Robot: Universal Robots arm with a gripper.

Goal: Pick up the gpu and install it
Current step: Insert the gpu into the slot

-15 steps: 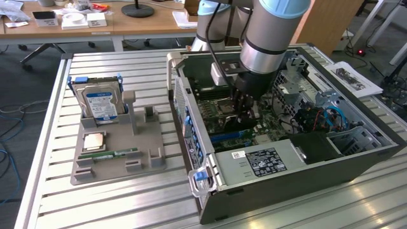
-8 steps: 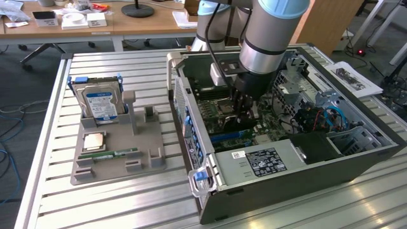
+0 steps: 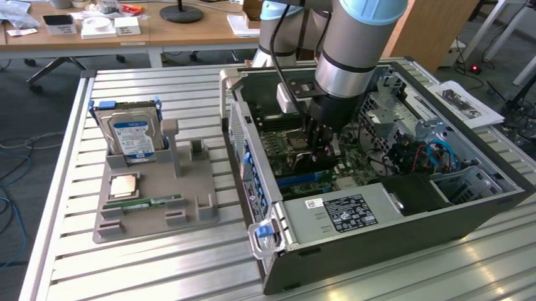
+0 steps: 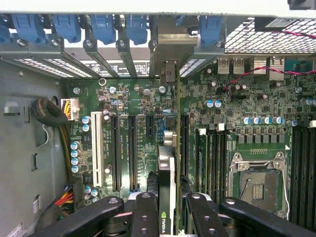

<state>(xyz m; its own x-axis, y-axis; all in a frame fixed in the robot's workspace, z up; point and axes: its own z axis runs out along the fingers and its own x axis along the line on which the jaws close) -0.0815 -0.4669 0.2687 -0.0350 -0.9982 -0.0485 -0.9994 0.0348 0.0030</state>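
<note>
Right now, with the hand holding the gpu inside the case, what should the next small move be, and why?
Probably a gentle straight push toward the motherboard: the hand is shut on the gpu, which stands edge-on parallel to the long slots. I cannot tell whether it is seated.

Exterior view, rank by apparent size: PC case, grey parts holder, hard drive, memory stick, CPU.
1. PC case
2. grey parts holder
3. hard drive
4. memory stick and CPU: the stick is longer, the chip wider; too close to rank.
</note>
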